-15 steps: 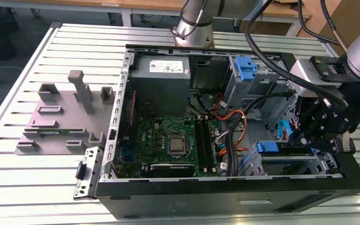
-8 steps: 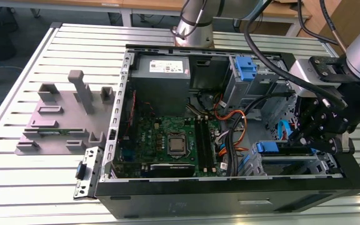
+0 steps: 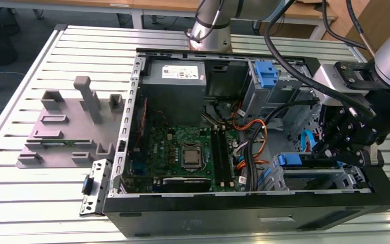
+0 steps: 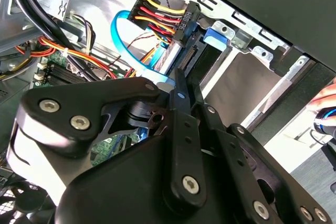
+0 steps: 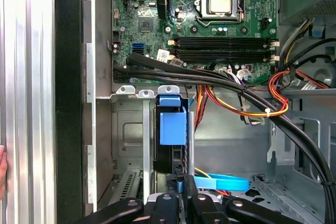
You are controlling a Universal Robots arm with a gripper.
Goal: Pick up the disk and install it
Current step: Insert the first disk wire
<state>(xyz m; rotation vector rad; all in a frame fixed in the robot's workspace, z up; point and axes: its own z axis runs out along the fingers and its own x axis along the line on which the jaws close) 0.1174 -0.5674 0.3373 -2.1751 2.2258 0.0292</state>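
Slatted metal table (image 3: 46, 203), open computer case (image 3: 249, 213), disk (image 5: 172, 129) seated in bay, hand (image 5: 181, 195) clamped on its end.

1. The white sticker (image 3: 182, 72) on the grey power-supply box (image 3: 178, 81), toward twelve o'clock in the exterior view, carries print too small to read.
2. The motherboard (image 5: 210, 22) in the first wrist view bears tiny white markings; none can be made out.
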